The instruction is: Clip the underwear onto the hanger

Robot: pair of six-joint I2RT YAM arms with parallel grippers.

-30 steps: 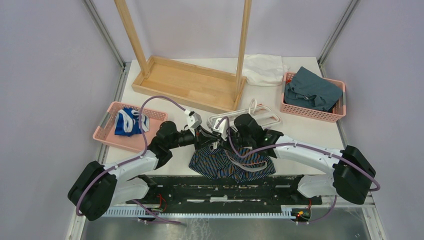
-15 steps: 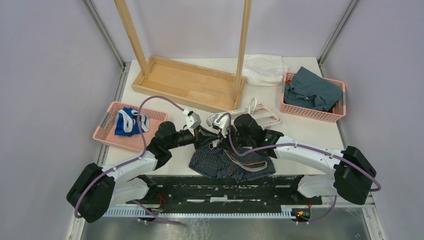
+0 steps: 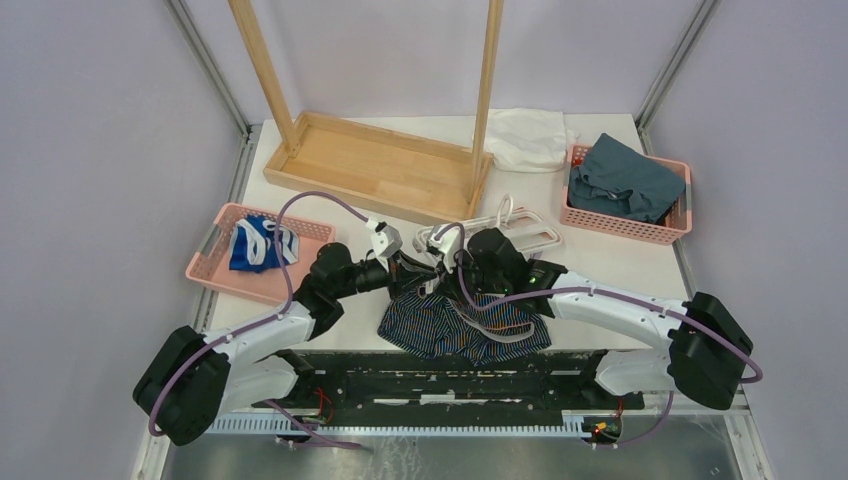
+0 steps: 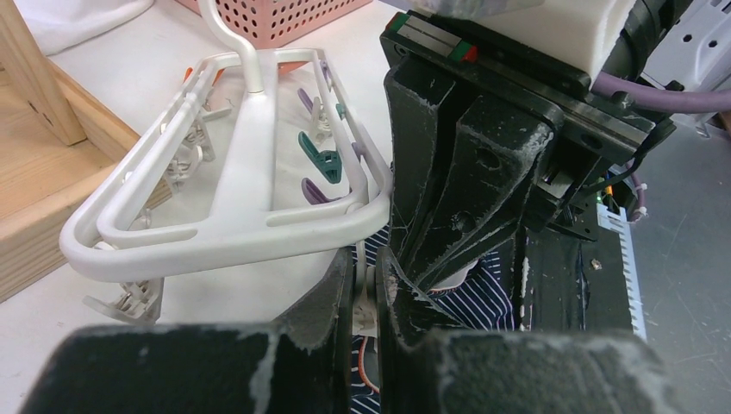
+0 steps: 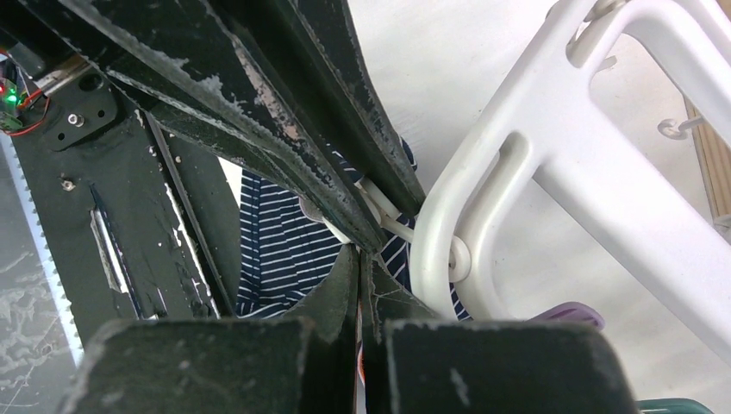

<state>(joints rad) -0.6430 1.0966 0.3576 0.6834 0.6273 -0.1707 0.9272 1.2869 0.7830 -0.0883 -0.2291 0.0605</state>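
L gripper: jaws nearly together w/ only a slim gap, pinching a white clip at the near corner of the hanger. R gripper: jaws pressed flat together, no gap seen. A thin orange line showed in the seam btwn them, but couldn't tell if cloth was caught there. The two grippers met tip to tip. In the L wrist view, the R fingers came down from upper right onto the L tips.

The hanger was held up off the table, frame stretching ahead and left of the L jaws; from the R jaws it sat just to the right, its corner touching or nearly touching the tips. A teal clip and a purple clip lay inside the frame, just ahead of the L jaws. An orange clip was at the far corner.

The underwear lay directly below and behind both jaw sets, spread at the near table edge, its top edge bunched up toward the tips.

Well beyond the jaws stood the wooden rack. Left of the L jaws: pink basket w/ a blue-and-white garment. Far right of the R jaws: second pink basket w/ a teal cloth, and a white cloth beside it.
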